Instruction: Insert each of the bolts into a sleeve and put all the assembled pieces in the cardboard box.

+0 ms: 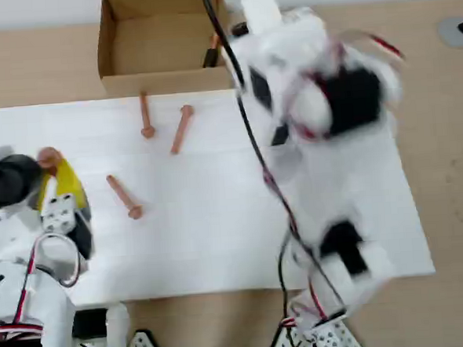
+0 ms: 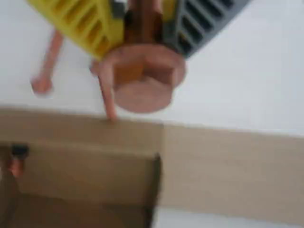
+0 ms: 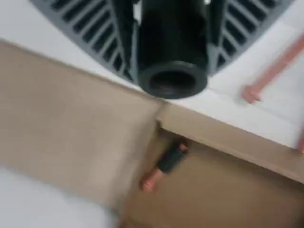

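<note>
- High view: the box (image 1: 114,47) stands on the table (image 1: 449,129) at the far edge of the white sheet (image 1: 220,245), with its near wall along that edge.
- An assembled piece (image 1: 211,55), orange and black, lies in the box against the wall on the right arm's side. The right wrist view shows it there too, close to a corner.
- Three bolts lie loose on the sheet. The first bolt (image 1: 145,116) and second bolt (image 1: 182,129) lie near each other, just in front of the box. The third bolt (image 1: 124,197) lies apart from them, closer to the arms' bases.
- The left gripper (image 2: 145,45) is at the sheet's left edge, clenched on the held bolt (image 2: 142,83). Its yellow finger and grey finger press the shank from either side. The bolt's head sticks out past the fingertips.
- The right gripper (image 3: 171,69) is above the box's corner, where the sheet meets the box wall. It is grasping a black sleeve (image 3: 172,47) between its grey fingers. The sleeve's open end pokes out beyond the tips.
- The right arm (image 1: 322,105) stretches over the right half of the sheet towards the box.
</note>
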Available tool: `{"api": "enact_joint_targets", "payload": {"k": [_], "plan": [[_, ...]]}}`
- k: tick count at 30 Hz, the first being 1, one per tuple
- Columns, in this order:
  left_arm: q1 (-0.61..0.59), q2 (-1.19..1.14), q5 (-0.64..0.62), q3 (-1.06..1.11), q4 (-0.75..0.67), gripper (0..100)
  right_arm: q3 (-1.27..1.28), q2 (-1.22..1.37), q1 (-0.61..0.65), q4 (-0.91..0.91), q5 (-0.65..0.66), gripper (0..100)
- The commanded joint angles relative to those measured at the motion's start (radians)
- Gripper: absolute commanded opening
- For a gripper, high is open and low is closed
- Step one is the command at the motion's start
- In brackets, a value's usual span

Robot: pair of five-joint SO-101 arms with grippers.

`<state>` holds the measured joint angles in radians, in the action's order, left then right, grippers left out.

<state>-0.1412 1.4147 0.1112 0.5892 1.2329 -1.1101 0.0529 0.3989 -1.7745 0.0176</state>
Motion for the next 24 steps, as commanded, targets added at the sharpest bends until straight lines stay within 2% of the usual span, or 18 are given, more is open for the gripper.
{"api": "enact_joint_targets", "payload": {"k": [1, 6, 9, 12, 16, 21, 24], "plan": [[-0.052, -0.001, -0.008, -0.055, -0.041, 1, 0.275, -0.3, 0.048, -0.014, -0.005, 1.2], [-0.051, -0.001, -0.015, -0.055, -0.043, 1, 0.725, -0.621, 0.165, -0.005, -0.002, 1.2], [-0.051, -0.001, -0.049, -0.055, -0.043, 1, 1.009, -0.783, 0.18, 0.084, 0.0, 1.2], [-0.051, -0.001, -0.052, -0.055, -0.043, 1, 1.291, -0.917, 0.188, 0.279, 0.029, 1.2], [-0.051, -0.007, -0.051, -0.051, -0.057, 1, 1.652, -1.053, 0.254, 0.632, 0.098, 1.2], [-0.06, -0.001, -0.052, 0.089, -0.193, 1, 2.046, -1.141, 0.369, 1.003, 0.098, 1.1], [-0.057, -0.001, -0.081, 0.157, -0.253, 1, 2.19, -1.171, 0.421, 1.195, 0.091, 1.0]]}}
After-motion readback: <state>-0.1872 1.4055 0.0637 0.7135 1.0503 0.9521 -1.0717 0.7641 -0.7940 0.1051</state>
